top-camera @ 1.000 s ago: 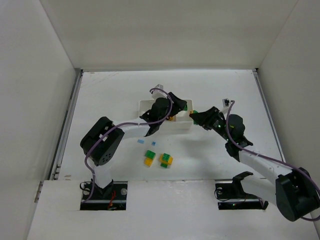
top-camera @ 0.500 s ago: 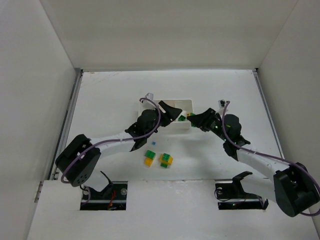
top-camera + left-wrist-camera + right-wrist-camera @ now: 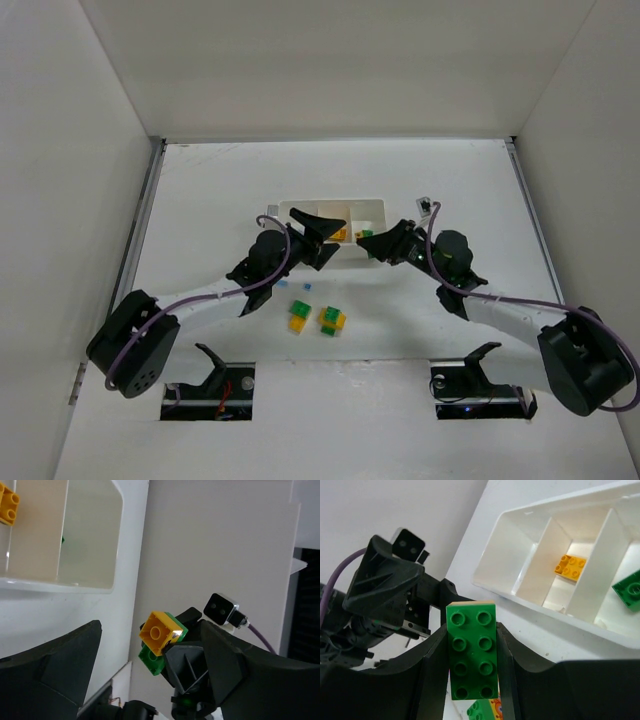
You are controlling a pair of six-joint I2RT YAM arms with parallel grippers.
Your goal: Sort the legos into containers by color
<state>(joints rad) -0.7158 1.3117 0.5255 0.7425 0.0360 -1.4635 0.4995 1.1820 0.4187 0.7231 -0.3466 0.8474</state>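
White-and-black arms (image 3: pixel 200 296); purple cables (image 3: pixel 261 634)

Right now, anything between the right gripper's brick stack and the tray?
Nothing visible lies between the stack in the right gripper and the tray. The open left gripper hangs over the tray's left and middle compartments, facing the stack, and would likely block a drop there.

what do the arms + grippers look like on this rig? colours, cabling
Both arms have white links between bulky black joint housings. A purple cable runs loosely outside each arm up to the wrist. The left gripper and right gripper are black, each with two broad wedge-shaped fingers. A small silver two-lens camera box sits at the right wrist.
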